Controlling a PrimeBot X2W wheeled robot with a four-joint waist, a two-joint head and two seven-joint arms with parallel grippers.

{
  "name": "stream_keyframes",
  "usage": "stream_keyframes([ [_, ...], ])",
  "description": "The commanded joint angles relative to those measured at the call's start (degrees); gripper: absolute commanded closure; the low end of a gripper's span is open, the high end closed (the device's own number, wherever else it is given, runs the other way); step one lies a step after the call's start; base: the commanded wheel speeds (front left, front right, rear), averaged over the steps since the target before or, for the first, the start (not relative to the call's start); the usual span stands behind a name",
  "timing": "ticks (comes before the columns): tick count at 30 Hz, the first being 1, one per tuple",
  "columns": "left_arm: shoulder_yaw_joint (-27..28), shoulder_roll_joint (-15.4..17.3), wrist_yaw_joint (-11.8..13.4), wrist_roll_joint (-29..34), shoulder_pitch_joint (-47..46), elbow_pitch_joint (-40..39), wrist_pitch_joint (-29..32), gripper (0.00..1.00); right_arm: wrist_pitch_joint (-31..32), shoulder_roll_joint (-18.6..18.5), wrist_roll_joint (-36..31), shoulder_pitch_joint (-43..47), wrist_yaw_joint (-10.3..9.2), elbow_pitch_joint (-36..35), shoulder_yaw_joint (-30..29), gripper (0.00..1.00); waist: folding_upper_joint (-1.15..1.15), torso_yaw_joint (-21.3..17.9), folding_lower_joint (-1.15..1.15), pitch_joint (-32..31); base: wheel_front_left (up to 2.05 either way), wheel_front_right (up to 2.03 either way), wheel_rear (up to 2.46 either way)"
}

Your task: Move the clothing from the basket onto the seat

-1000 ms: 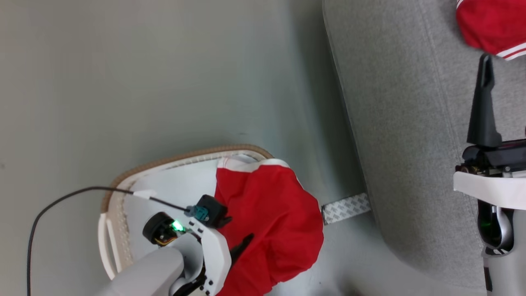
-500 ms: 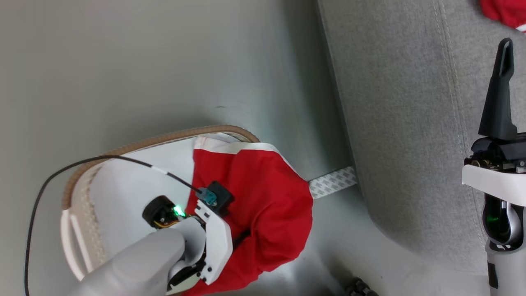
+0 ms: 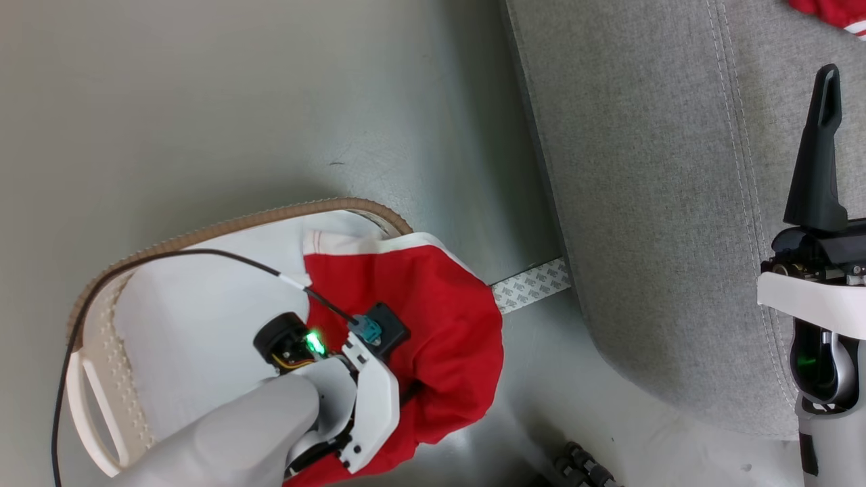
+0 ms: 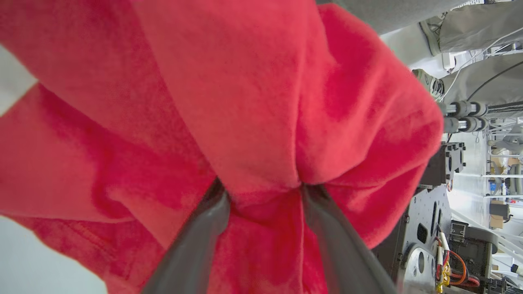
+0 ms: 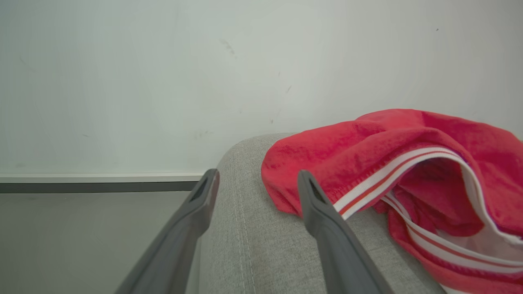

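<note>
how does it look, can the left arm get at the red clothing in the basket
Likely yes: the left fingers are pushed into the clothing in the basket, fabric bunched between them, nothing in the way.

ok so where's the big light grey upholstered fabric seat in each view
head view: grey seat along the right side
left wrist view: grey strip at the top edge, possibly the seat
right wrist view: seat at bottom centre
shared landmark: its stitched seam, head and right wrist views
</note>
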Motion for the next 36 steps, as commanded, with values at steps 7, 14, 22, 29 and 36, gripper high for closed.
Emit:
stream_keyframes([
  [7,-0.1,0.9,0.0,0.5,-0.2,-1.8,0.4,1.0,-0.2,0.0,-0.7,-0.7,-0.15,0.4,-0.1,0.0,0.0,0.7,0.0,-0.2,0.0,0.0,0.0],
  [14,0.0,0.3,0.0,-0.2,-0.7,-0.3,-2.3,1.0,-0.2,0.0,-1.3,-0.8,-0.15,0.7,-0.4,0.0,0.0,1.4,0.0,-1.4,0.0,0.0,0.0],
  [22,0.0,-1.6,0.0,-2.0,-1.3,3.7,-7.3,1.0,-0.2,0.0,-2.4,0.4,-0.15,1.0,-1.5,0.0,0.0,2.7,0.0,-4.5,0.0,0.0,0.0],
  [29,0.0,-4.0,0.0,-4.1,-0.1,7.7,-12.5,1.0,-0.2,0.0,-3.9,1.5,-0.15,1.5,-2.6,0.0,0.0,4.8,0.0,-8.5,0.0,0.0,0.0],
  [36,-0.1,-5.0,0.0,-6.5,1.4,10.1,-17.4,1.0,-0.2,0.0,-5.1,2.5,-0.15,2.5,-2.3,0.0,0.0,6.7,0.0,-13.6,0.0,0.0,0.0],
])
